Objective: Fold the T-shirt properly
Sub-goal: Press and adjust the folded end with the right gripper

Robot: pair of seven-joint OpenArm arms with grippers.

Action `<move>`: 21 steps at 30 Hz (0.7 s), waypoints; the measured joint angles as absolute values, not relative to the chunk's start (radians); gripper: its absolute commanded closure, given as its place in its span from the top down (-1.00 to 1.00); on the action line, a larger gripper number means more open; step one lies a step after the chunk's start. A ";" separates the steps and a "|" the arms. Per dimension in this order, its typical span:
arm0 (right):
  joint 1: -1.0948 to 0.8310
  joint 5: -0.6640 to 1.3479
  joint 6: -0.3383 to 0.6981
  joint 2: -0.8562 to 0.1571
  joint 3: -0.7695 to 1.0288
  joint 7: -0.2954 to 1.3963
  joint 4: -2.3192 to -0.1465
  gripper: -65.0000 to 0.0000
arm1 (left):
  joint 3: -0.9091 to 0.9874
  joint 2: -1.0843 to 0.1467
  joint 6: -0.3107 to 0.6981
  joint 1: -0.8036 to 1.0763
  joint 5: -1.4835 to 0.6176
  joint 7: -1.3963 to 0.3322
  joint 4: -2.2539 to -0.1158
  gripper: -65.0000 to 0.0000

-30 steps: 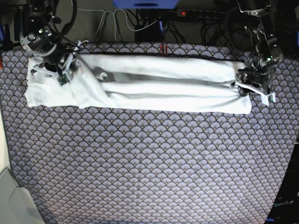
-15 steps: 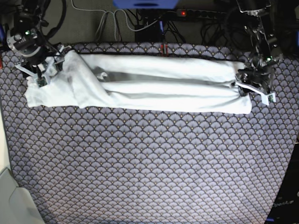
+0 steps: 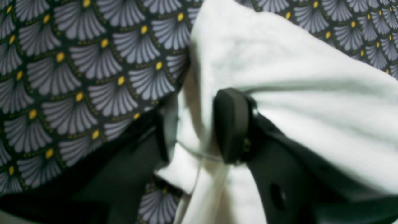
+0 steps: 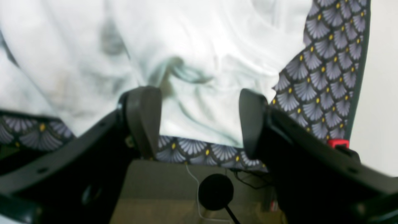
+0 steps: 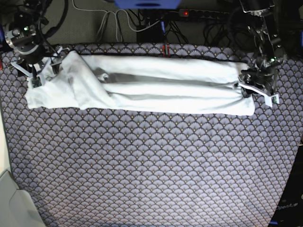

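Observation:
The white T-shirt (image 5: 156,85) lies folded lengthwise into a long band across the far part of the patterned cloth (image 5: 151,165). At its right end my left gripper (image 5: 247,88) is shut on a bunch of the fabric. The left wrist view shows the T-shirt (image 3: 279,77) pinched between the black fingers (image 3: 231,124) of my left gripper (image 3: 196,137). My right gripper (image 5: 45,71) hovers at the shirt's left end, open. In the right wrist view my right gripper (image 4: 199,124) holds nothing between its spread fingers (image 4: 144,121), and the T-shirt (image 4: 202,62) lies just beyond them.
Cables and a power strip (image 5: 189,13) lie past the cloth's far edge. A grey object (image 5: 14,203) sits at the near left corner. A pale strip (image 5: 4,142) borders the cloth on the left.
My right gripper has opened, let go of the shirt's left end and drawn back toward the far left corner. The released fabric has settled there. The left arm has not moved.

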State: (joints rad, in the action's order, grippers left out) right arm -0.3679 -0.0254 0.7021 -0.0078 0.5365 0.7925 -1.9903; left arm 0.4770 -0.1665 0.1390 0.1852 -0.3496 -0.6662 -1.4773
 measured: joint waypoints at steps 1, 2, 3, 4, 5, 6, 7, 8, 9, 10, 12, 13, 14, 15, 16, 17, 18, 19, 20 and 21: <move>-0.363 -0.025 0.702 -0.006 0.537 0.791 -1.990 0.16 | 0.477 -0.166 0.139 0.185 -0.350 -0.666 -1.477 -0.28; -0.360 -0.025 0.702 -0.007 0.534 0.791 -1.991 0.14 | 0.477 -0.166 0.139 0.185 -0.350 -0.666 -1.477 -0.28; -0.360 -0.025 0.702 -0.009 0.530 0.791 -1.991 0.13 | 0.477 -0.166 0.139 0.185 -0.350 -0.666 -1.477 -0.28; -0.358 -0.025 0.702 -0.011 0.530 0.791 -1.991 0.13 | 0.477 -0.166 0.139 0.185 -0.349 -0.666 -1.477 -0.28; -0.358 -0.026 0.702 -0.011 0.530 0.792 -1.991 0.13 | 0.477 -0.166 0.139 0.185 -0.349 -0.666 -1.477 -0.28; -0.355 -0.026 0.702 -0.014 0.530 0.792 -1.991 0.13 | 0.477 -0.166 0.139 0.185 -0.350 -0.666 -1.477 -0.28; -0.354 -0.026 0.702 -0.016 0.530 0.792 -1.991 0.13 | 0.477 -0.166 0.139 0.185 -0.350 -0.666 -1.477 -0.28; -0.349 -0.025 0.702 -0.020 0.529 0.793 -1.991 0.13 | 0.477 -0.166 0.139 0.185 -0.350 -0.666 -1.477 -0.28; -0.343 -0.025 0.702 -0.029 0.529 0.794 -1.991 0.13 | 0.477 -0.165 0.139 0.185 -0.350 -0.666 -1.477 -0.28; -0.338 -0.025 0.702 -0.036 0.529 0.787 -1.991 0.13 | 0.477 -0.164 0.139 0.185 -0.350 -0.666 -1.477 -0.28; -0.336 -0.025 0.702 -0.039 0.529 0.788 -1.991 0.13 | 0.477 -0.163 0.139 0.185 -0.349 -0.665 -1.477 -0.28; -0.338 -0.025 0.702 -0.042 0.526 0.790 -1.991 0.13 | 0.477 -0.163 0.139 0.185 -0.349 -0.665 -1.477 -0.28; -0.341 -0.027 0.702 -0.049 0.515 0.793 -1.991 0.13 | 0.477 -0.163 0.139 0.185 -0.349 -0.665 -1.477 -0.28; -0.343 -0.030 0.702 -0.055 0.502 0.793 -1.991 0.13 | 0.477 -0.163 0.139 0.185 -0.349 -0.665 -1.477 -0.28; -0.345 -0.028 0.702 -0.060 0.487 0.792 -1.991 0.13 | 0.477 -0.163 0.139 0.185 -0.350 -0.665 -1.477 -0.28; -0.349 -0.027 0.702 -0.061 0.475 0.791 -1.991 0.13 | 0.477 -0.163 0.139 0.185 -0.349 -0.665 -1.477 -0.28; -0.353 -0.021 0.702 -0.061 0.469 0.787 -1.991 0.13 | 0.477 -0.163 0.139 0.185 -0.349 -0.666 -1.477 -0.28; -0.358 -0.022 0.702 -0.061 0.466 0.788 -1.991 0.13 | 0.477 -0.163 0.139 0.185 -0.349 -0.666 -1.477 -0.28; -0.359 -0.022 0.702 -0.061 0.466 0.789 -1.991 0.13 | 0.477 -0.163 0.139 0.185 -0.349 -0.665 -1.477 -0.28; -0.358 -0.023 0.702 -0.061 0.468 0.797 -1.991 0.13 | 0.477 -0.163 0.139 0.185 -0.350 -0.665 -1.477 -0.28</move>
State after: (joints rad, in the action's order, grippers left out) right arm -0.3580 -0.0235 0.7021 -0.0612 0.4683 0.7971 -1.9907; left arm 0.4770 -0.1627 0.1390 0.1848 -0.3496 -0.6655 -1.4773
